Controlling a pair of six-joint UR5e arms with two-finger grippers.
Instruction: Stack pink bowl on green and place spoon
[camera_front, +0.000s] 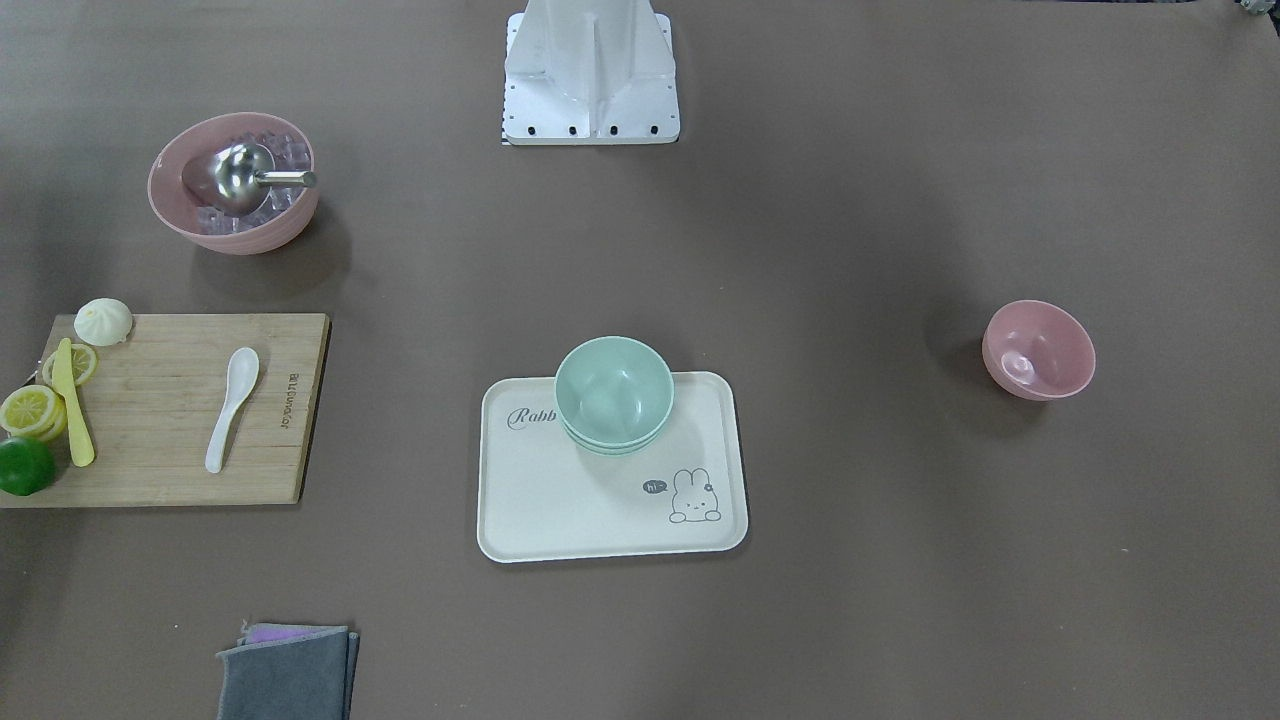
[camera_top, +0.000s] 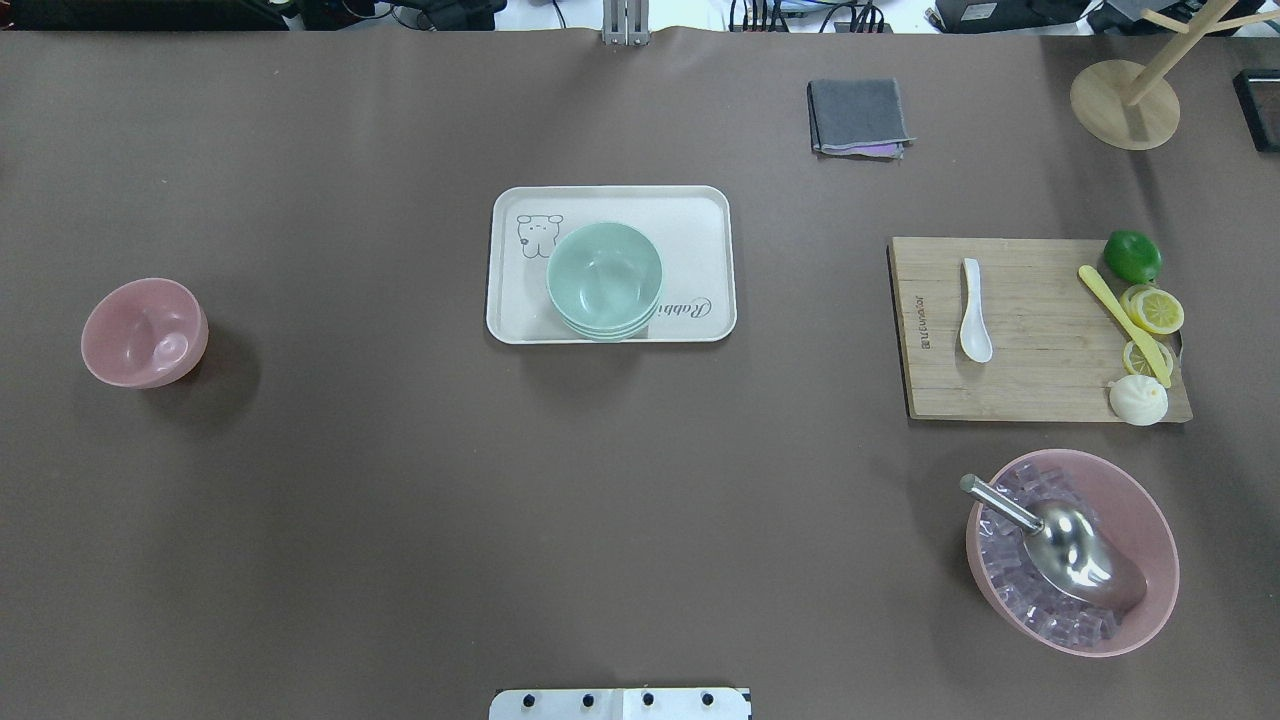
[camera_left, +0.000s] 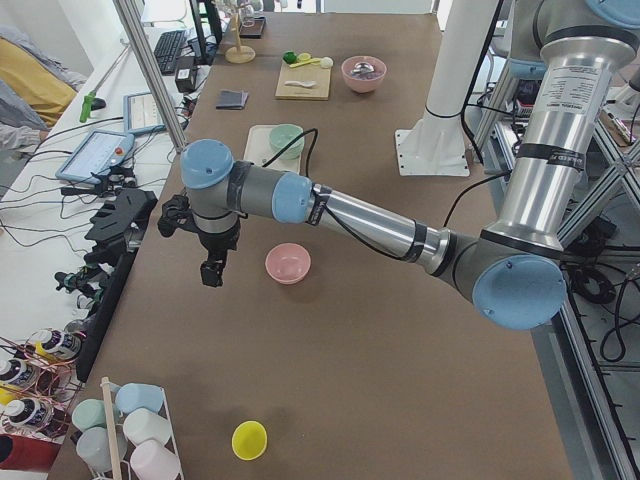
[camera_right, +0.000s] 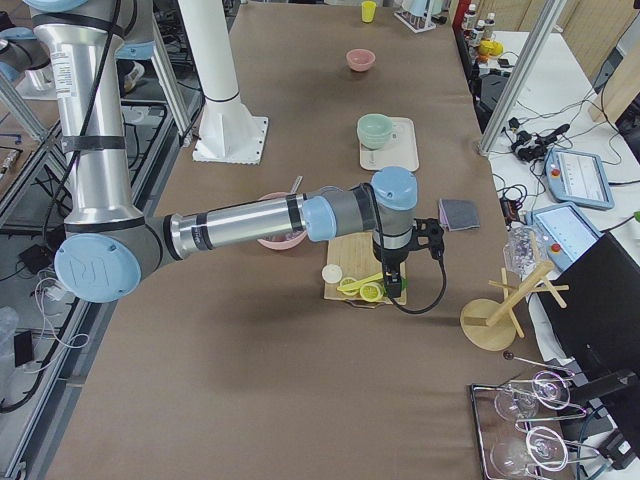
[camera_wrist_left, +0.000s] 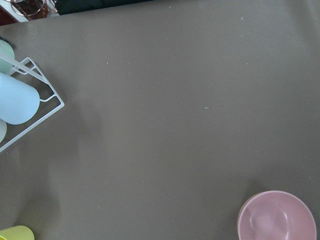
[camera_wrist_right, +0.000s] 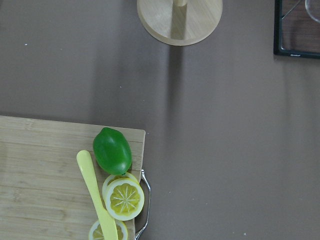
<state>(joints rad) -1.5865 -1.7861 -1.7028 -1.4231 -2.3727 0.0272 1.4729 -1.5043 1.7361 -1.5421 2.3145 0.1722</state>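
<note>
A small pink bowl (camera_top: 145, 332) stands upright and empty on the table's left part; it also shows in the left wrist view (camera_wrist_left: 276, 217). Stacked green bowls (camera_top: 604, 279) sit on a cream tray (camera_top: 700, 215) in the middle. A white spoon (camera_top: 974, 322) lies on a wooden cutting board (camera_top: 1040, 385) at the right. My left gripper (camera_left: 210, 272) hangs above the table beside the pink bowl (camera_left: 288, 263), apart from it. My right gripper (camera_right: 388, 290) hangs above the cutting board's end with the lemon slices. Both show only in the side views, so I cannot tell whether they are open or shut.
A large pink bowl (camera_top: 1072, 550) holds ice cubes and a metal scoop. A lime (camera_top: 1132, 256), lemon slices, a yellow knife and a bun lie on the board. A grey cloth (camera_top: 858, 116), a wooden stand (camera_top: 1125, 100), a cup rack (camera_wrist_left: 15, 100) and a yellow cup (camera_left: 249, 439) stand at the edges.
</note>
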